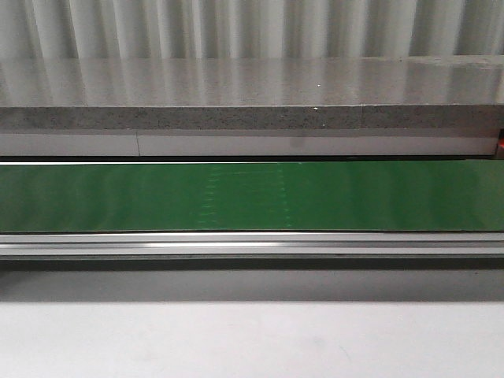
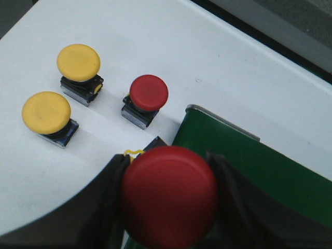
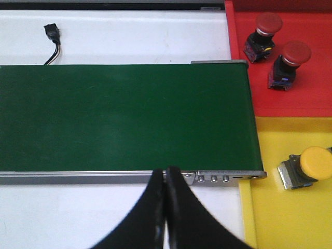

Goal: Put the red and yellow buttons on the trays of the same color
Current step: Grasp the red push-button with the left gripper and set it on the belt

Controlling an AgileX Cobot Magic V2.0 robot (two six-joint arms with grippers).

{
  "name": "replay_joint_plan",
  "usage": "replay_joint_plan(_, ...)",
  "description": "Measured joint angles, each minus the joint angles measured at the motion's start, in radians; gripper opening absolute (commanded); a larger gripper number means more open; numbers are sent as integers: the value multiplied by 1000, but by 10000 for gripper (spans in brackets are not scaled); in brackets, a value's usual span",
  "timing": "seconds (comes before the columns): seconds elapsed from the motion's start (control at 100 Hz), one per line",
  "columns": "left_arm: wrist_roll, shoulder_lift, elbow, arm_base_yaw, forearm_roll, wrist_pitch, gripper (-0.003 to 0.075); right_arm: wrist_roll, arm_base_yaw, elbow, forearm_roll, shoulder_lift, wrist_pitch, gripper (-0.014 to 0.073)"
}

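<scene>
Left claw (image 2: pixel 168 199) gripping red button (image 2: pixel 169 196) at green belt's (image 2: pixel 270 171) end, right claw (image 3: pixel 165 207) closed (empty) by belt edge

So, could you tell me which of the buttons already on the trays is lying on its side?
None; the yellow button on the yellow tray and both red buttons on the red tray stand upright.

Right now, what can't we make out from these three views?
- Held red button, left wrist: its base is hidden by its own cap and the left gripper.
- Yellow tray, right wrist: cut off by the frame edges.
- Front view: shows only the belt; no arm, button or tray.
</scene>
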Motion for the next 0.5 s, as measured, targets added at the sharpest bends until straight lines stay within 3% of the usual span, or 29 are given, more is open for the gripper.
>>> replay_joint_plan(0.34,106,-1,0,-205,60,16,-20,0,0,0,0,0,0,-67)
replay_joint_plan(0.5,111,-1,0,-242,95,15,-20,0,0,0,0,0,0,-67)
